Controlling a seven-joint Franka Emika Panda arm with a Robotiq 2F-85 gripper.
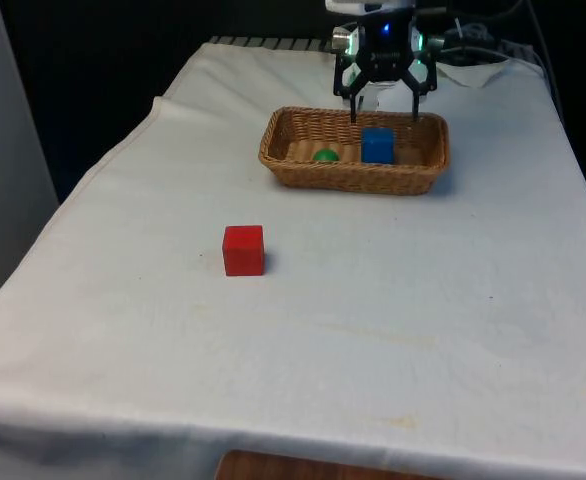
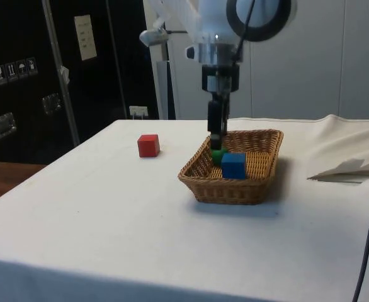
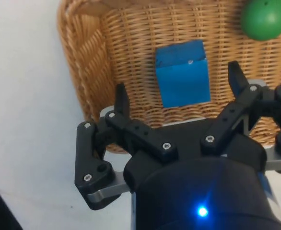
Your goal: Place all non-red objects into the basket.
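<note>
Step in hand: you are at the release end of a placement. The gripper (image 1: 383, 108) hangs above the basket (image 1: 303, 124) with nothing between its fingers (image 3: 121, 99).
Fingers: spread wide and empty; in the wrist view the blue cube (image 3: 182, 73) sits in the gap between them, below and untouched.
Blue cube: inside the basket, resting on the wicker floor, toward the front view's right half of the basket.
Green ball (image 1: 324, 156): also inside the basket, beside the blue cube on the front view's left.
Red cube (image 1: 243, 250): out on the counter (image 1: 423, 300), well apart from the basket, nearer the camera in the front view.
Task progress: in your inspector's judgement, both non-red objects seen are already in the basket, and the red cube is correctly left out. No other loose object appears on the counter.
Next move: you need a straight lift clear of the basket rim, keeping the fingers off the wicker wall. No further pick appears to be required; leave the red cube where it lies.
Risk: low; a sideways exit could catch the rim and shift the basket.
Writing and labels: none readable on the cubes, ball or basket. A pale placard (image 2: 85, 37) hangs on the dark cabinet in the side view; its text cannot be read.
</note>
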